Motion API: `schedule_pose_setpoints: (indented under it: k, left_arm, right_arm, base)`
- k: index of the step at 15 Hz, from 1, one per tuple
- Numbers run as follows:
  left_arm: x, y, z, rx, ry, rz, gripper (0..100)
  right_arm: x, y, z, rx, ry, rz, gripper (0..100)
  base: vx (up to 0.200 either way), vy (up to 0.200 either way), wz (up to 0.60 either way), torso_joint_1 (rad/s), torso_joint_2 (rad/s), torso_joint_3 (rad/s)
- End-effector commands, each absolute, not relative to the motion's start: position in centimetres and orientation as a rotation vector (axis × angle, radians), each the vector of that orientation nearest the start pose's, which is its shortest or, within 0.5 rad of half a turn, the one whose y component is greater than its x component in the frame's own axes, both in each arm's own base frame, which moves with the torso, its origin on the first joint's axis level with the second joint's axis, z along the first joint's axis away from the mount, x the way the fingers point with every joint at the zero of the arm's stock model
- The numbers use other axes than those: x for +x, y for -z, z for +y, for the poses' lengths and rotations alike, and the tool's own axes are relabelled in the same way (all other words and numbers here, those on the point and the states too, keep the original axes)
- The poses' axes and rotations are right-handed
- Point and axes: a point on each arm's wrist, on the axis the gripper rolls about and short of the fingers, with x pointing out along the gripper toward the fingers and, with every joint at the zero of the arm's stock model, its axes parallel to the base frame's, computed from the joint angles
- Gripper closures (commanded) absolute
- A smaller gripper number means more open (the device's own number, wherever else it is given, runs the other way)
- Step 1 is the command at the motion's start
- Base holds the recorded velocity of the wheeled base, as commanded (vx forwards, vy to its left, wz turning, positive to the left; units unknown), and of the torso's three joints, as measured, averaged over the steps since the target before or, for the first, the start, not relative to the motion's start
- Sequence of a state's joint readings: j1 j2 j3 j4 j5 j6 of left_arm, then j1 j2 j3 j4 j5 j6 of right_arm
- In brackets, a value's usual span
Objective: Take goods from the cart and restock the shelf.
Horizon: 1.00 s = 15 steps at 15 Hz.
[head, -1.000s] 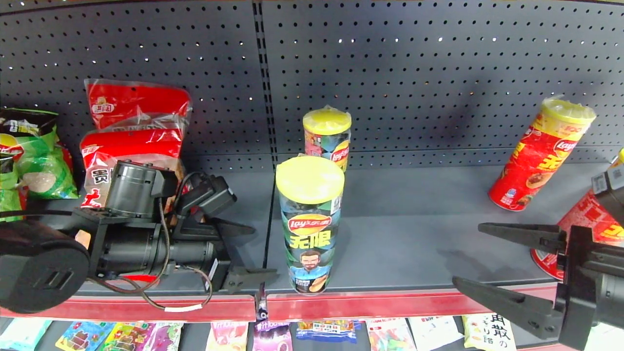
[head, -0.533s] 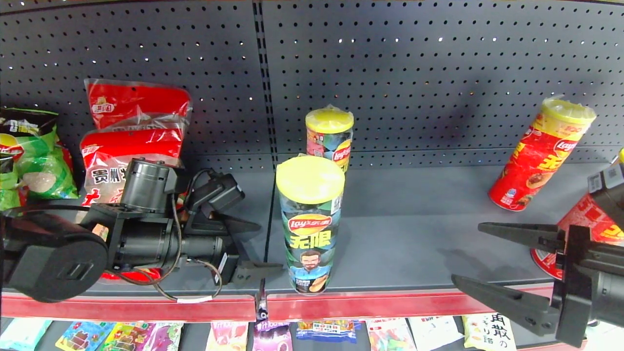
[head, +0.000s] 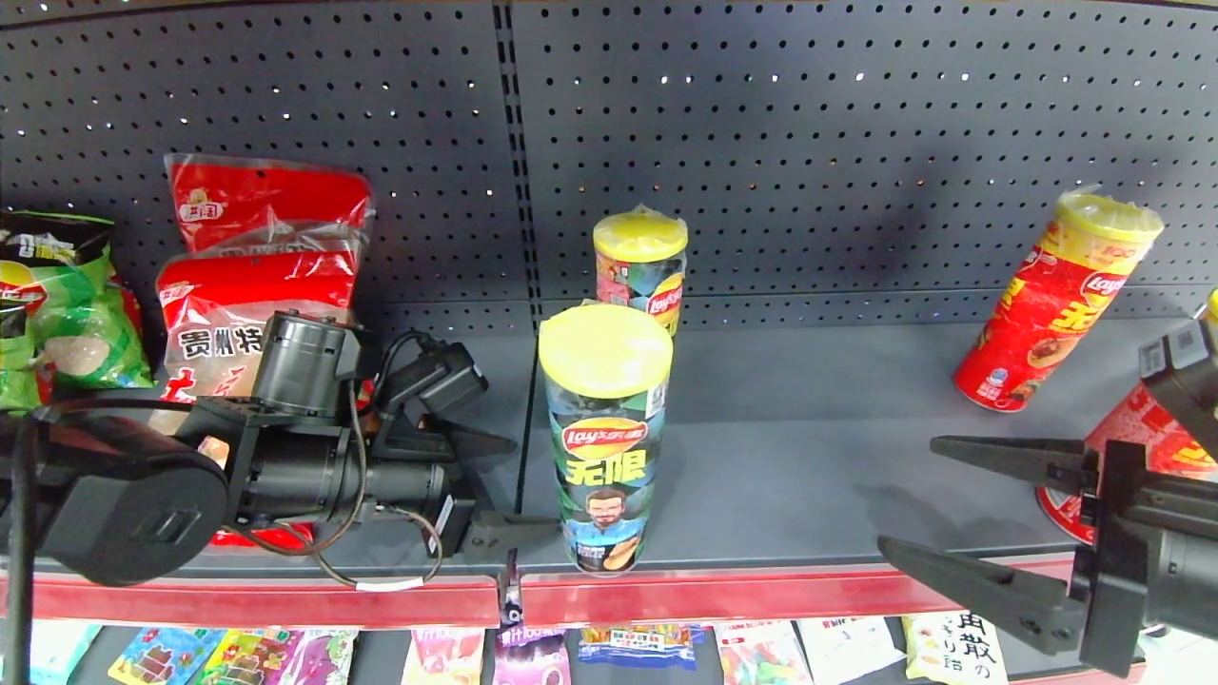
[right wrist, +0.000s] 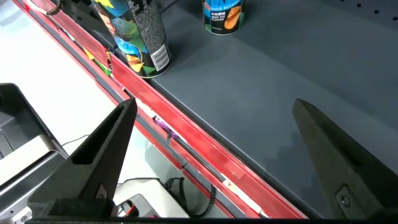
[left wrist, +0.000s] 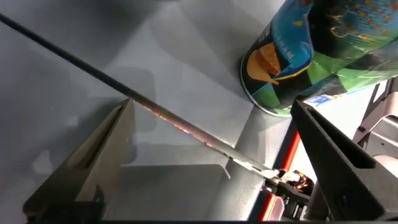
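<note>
A green chip canister [head: 604, 438] stands upright at the very front of the grey shelf deck [head: 809, 457], its base close against the red price rail [head: 761, 595]. A second green canister [head: 639, 266] stands behind it at 12 o'clock, by the pegboard back panel [head: 809, 143].

At 9 o'clock the left gripper [head: 519, 483] lies level with the deck, jaws spread and holding nothing, the nearer finger just beside the canister's foot. Whether it touches cannot be told. Well apart at 3 o'clock, the right gripper [head: 912, 495] hangs off the shelf front, also spread wide and empty. A red chip canister [head: 1051, 304] stands upright on the deck at 2 o'clock. Red snack bags [head: 257, 257] stand at 10 o'clock.

The likely hazard is the front canister. It is tall, narrow and right at the lip, so a sideways brush from the left finger could topple it over the rail. A knock to the shelf could also bring the standing red canister down.

The left wrist view shows the left gripper [left wrist: 211, 104] and the canister's base rim [left wrist: 311, 56] sitting flat on the deck, which the head view does not. The right wrist view shows the right gripper [right wrist: 216, 102], the front canister [right wrist: 140, 37] and the drop beyond the rail [right wrist: 186, 130].
</note>
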<state>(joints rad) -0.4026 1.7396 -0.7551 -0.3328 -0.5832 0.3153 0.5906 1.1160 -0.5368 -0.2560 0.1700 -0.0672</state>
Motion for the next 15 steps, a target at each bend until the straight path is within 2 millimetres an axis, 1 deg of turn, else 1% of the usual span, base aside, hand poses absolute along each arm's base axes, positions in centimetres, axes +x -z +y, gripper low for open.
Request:
schedule_pose_setpoints:
  k: [1, 5, 8, 15]
  left_arm:
    - [26.2, -13.0, -12.5, 0.219, 1.045, 0.524, 0]
    - [26.2, -13.2, -13.4, 0.227, 1.067, 0.514, 0]
    - [26.8, -13.4, -13.9, 0.232, 1.073, 0.501, 0]
    - [26.7, -13.4, -13.7, 0.228, 1.066, 0.507, 0]
  right_arm:
    - [12.5, -20.4, 8.8, -0.133, -0.762, 0.3, 0]
    - [12.5, -20.4, 8.8, -0.133, -0.76, 0.302, 0]
    - [12.5, -20.5, 8.8, -0.132, -0.76, 0.299, 0]
    - [12.4, -20.4, 8.7, -0.133, -0.759, 0.299, 0]
  base:
    - [0.0, 0.0, 0.0, 0.0, 0.0, 0.0]
    - [0.0, 0.0, 0.0, 0.0, 0.0, 0.0]
    - [0.0, 0.0, 0.0, 0.0, 0.0, 0.0]
    - [0.0, 0.0, 0.0, 0.0, 0.0, 0.0]
